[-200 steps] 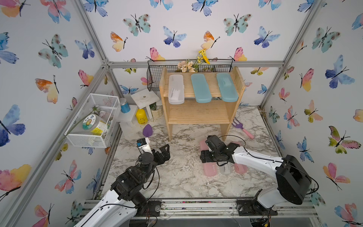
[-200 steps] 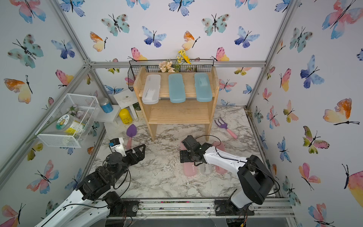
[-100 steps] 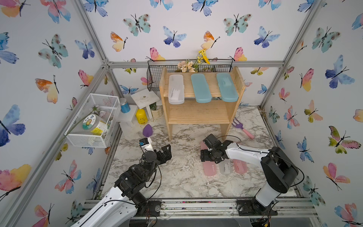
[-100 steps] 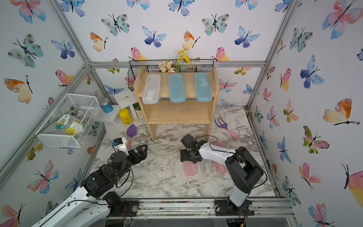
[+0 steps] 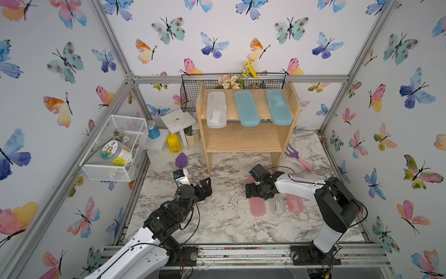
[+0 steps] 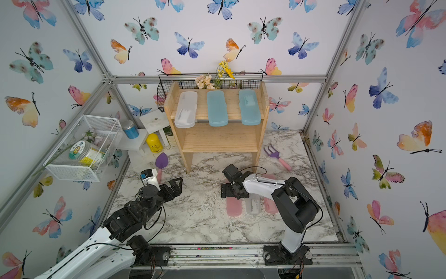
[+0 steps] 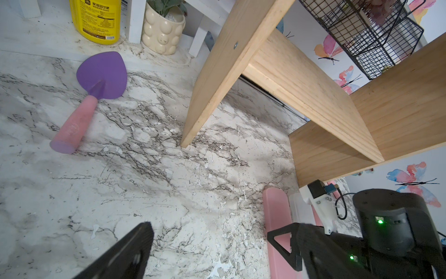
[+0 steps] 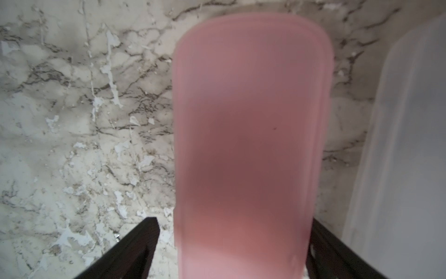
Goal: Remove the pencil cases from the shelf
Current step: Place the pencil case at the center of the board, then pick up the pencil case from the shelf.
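The pine shelf (image 5: 243,141) stands at the back; its top tier holds three pencil cases: a frosted white one (image 5: 216,110) and two teal ones (image 5: 247,108) (image 5: 278,107). On the marble floor lie a pink case (image 5: 257,205), a clear case (image 5: 277,205) and another pink case (image 5: 294,204) side by side. My right gripper (image 5: 255,190) (image 8: 235,241) stands open astride the far end of the leftmost pink case (image 8: 248,120), with a gap showing beside one finger. My left gripper (image 5: 205,187) (image 7: 210,244) hangs open and empty over bare floor left of the shelf.
A black wire basket (image 5: 190,96) with flowers hangs behind the shelf. A white wire basket (image 5: 113,147) is fixed on the left wall. A purple trowel (image 7: 101,75), yellow bottle (image 5: 174,143) and white stool (image 5: 178,120) sit at the left; a purple rake (image 5: 296,158) lies right of the shelf.
My right gripper has opened and let go of the pink case, which now rests on the floor. The left arm has crept slightly forward.
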`<state>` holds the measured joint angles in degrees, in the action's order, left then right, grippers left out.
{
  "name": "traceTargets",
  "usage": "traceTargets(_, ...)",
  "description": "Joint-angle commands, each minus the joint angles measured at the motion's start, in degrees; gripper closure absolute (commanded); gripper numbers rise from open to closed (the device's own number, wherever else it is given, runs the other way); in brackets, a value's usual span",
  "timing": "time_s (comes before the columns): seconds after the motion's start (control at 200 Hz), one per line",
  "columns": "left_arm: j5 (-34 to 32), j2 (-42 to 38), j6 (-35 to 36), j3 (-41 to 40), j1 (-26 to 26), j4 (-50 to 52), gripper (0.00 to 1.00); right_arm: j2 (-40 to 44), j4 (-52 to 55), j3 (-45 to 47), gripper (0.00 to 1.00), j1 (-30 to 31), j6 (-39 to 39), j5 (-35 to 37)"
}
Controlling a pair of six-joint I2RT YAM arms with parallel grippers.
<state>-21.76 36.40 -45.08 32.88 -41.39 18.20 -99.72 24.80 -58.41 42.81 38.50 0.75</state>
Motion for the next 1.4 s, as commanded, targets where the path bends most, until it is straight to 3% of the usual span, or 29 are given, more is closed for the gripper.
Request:
traceTargets(0.0,1.84,0.16,-0.08,0.50,-0.27,-1.22,0.01,2.79,0.78,-0.20,0.01,-0.27,-0.27,1.79)
traceTargets(0.18,6.89,-0.16,-0.05,2.61,-0.28,-5.89,0.01,11.48,2.65,-0.37,0.01,-0.18,-2.85,2.53)
traceTargets(0.426,10.99,-0.77,-0.83,9.80,-0.28,-16.52,0.01,35.27,-4.24,10.28,0.01,-0.14,-1.70,2.67)
traceTargets(0.501,11.56,-0.53,-2.04,11.53,-0.28,-22.01,0.01,39.05,-2.17,10.89,0.01,-0.18,-2.05,4.36)
traceTargets(0.706,14.03,5.62,-9.05,19.57,2.09,-31.51,0.01,38.75,7.49,6.28,0.01,-0.18,-6.27,11.64)
traceTargets(0.946,30.20,16.75,-28.91,22.92,16.95,-43.20,0.01,37.43,8.00,4.44,0.01,-0.18,-7.33,12.51)
traceTargets(1.201,36.36,24.59,-31.12,29.59,18.71,-41.14,0.01,36.02,8.60,4.38,0.01,-0.27,-8.11,13.12)
traceTargets(1.392,35.73,25.75,-31.76,28.97,18.71,-42.30,0.01,35.00,8.38,4.27,0.01,-0.27,-8.83,13.66)
